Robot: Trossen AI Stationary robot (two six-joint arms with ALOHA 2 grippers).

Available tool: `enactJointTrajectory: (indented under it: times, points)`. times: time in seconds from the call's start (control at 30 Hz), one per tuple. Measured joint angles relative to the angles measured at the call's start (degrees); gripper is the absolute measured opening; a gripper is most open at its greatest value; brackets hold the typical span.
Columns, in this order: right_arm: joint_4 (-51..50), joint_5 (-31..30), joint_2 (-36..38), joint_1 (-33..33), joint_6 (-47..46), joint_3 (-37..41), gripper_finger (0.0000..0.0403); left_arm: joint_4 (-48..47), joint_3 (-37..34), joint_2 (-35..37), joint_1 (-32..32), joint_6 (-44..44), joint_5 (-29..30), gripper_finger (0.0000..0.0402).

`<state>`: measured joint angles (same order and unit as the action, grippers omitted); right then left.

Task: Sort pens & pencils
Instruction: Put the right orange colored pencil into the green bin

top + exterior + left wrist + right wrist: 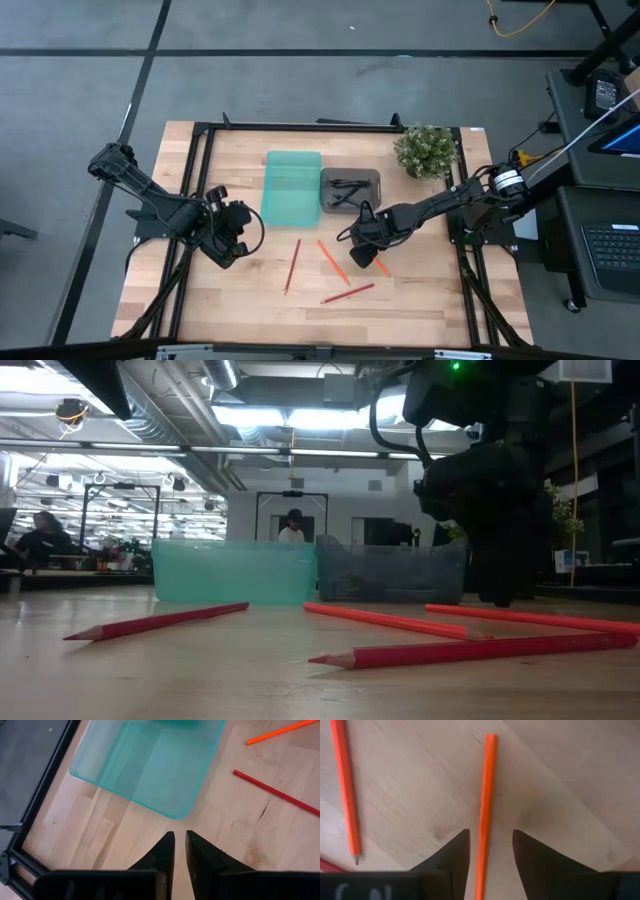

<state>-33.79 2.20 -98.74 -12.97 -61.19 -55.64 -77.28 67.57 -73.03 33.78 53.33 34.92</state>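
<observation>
My right gripper [362, 250] [490, 851] is low over the table in front of the grey tray and is open. Its fingers stand on either side of an orange pencil [487, 795] [381, 266] that lies flat on the wood, with a gap on each side. A second orange pencil [332, 260] [345, 790] and two red pencils [292, 265] [348, 292] also lie flat on the table. Black pens [347, 190] rest in the grey tray [372, 178]. The teal tray [292, 187] [150, 765] stands beside it. My left gripper [228, 235] [180, 845] waits, slightly open, left of the teal tray.
A potted plant [425, 150] stands at the table's far right, behind my right arm. A black frame [200, 140] runs along the table's edges. In the low view my right gripper [490, 510] rises behind the pencils [480, 650], with both trays [235, 570] beyond.
</observation>
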Motion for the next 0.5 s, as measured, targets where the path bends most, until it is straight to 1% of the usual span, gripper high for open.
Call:
enactJointTrajectory:
  times: [0.3, 0.5]
  points:
    - [0.6, 0.7, -4.1, 0.0, 0.4, -0.3, 0.0150, 0.0, 0.0, 0.0, 0.0, 0.0, 0.0, 0.0041]
    - [0.5, 0.5, -4.5, 0.0, 0.0, -0.3, 0.0150, 0.0, 0.0, 0.0, 0.0, 0.0, 0.0, 0.0041]
